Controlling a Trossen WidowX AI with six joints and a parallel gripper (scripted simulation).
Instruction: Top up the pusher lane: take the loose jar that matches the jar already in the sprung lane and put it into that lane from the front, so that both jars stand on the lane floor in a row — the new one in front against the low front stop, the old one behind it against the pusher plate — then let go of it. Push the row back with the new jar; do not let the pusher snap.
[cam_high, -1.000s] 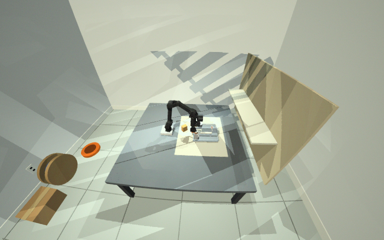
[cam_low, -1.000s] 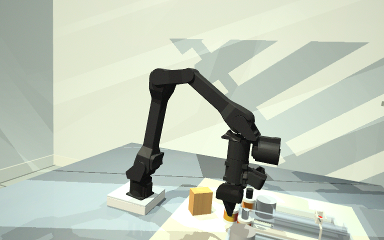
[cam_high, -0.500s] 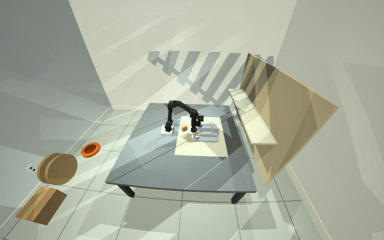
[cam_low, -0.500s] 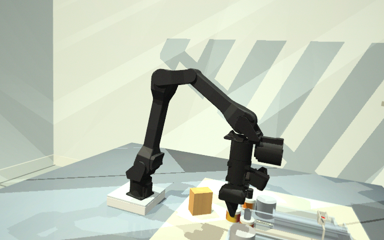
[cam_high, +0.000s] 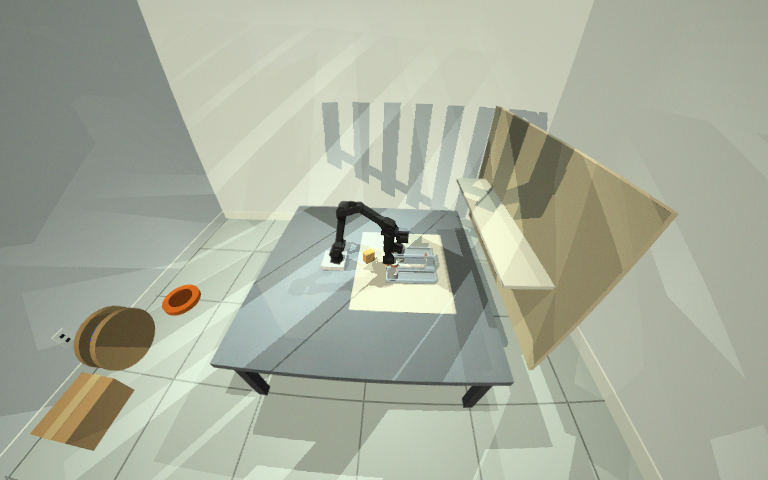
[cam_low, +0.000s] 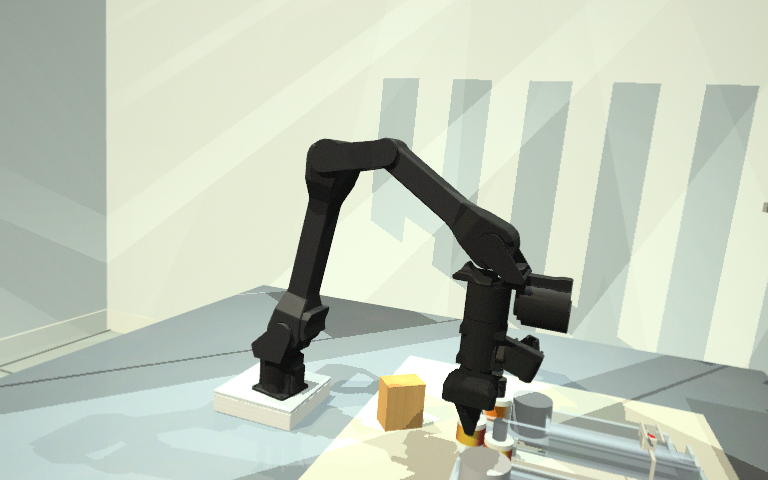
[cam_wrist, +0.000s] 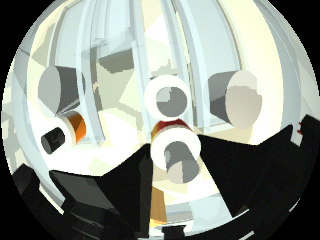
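My gripper (cam_high: 388, 262) (cam_low: 468, 433) (cam_wrist: 174, 144) is shut on a jar with a white shoulder, grey knob and red-yellow label. This held jar (cam_low: 478, 438) (cam_wrist: 158, 148) is at the front end of the middle lane. A similar jar (cam_low: 491, 446) (cam_wrist: 152, 98) with a grey knob stands in that lane, directly behind the held one; whether they touch is unclear. A loose jar (cam_low: 494, 412) (cam_wrist: 79, 128) with a black knob and orange label stands left of the lane in the wrist view. The pusher plate, front stop and held jar's base are not clearly visible.
Grey cylinders (cam_low: 533, 416) (cam_wrist: 243, 100) stand near the front of the side lanes, one on each side. A wooden block (cam_high: 368, 255) (cam_low: 400, 403) stands on the cream mat (cam_high: 402, 300) on the arm's side. Clear lane walls run back from the jars. A pale upright piece (cam_low: 652, 447) with a red mark is farther back.
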